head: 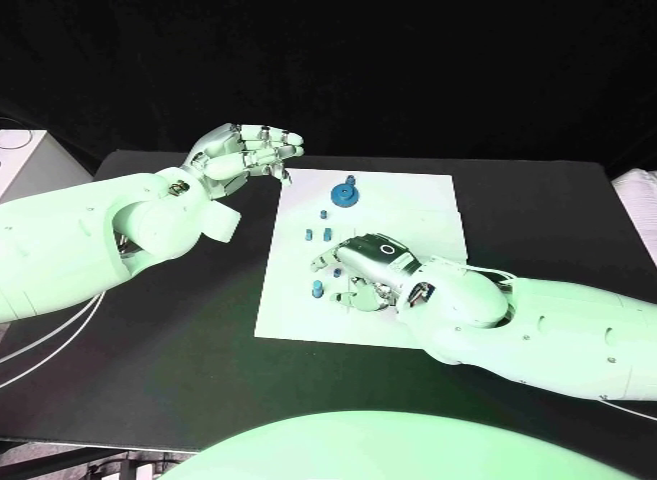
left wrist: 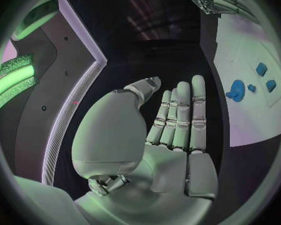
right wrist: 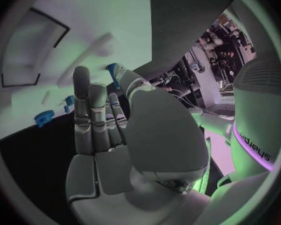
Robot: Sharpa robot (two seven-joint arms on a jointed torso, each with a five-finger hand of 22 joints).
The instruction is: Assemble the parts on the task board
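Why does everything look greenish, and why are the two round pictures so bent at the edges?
Head view: green light tints the white task board and both arms; the right hand shades the board beneath it. Left wrist view: the fisheye lens bends the board's straight edge around the left hand, with pink mixed in. Right wrist view: same bending, and the blue parts look soft.

The white left arm enters from nine o'clock and rises toward eleven, its silver many-fingered left hand point(head: 246, 150) point(left wrist: 178, 120) raised, fingers straight and close together, holding nothing. The white right arm enters from four o'clock; its silver right hand point(head: 369, 268) point(right wrist: 106, 120) lies low near centre, palm down, fingers and thumb apart.
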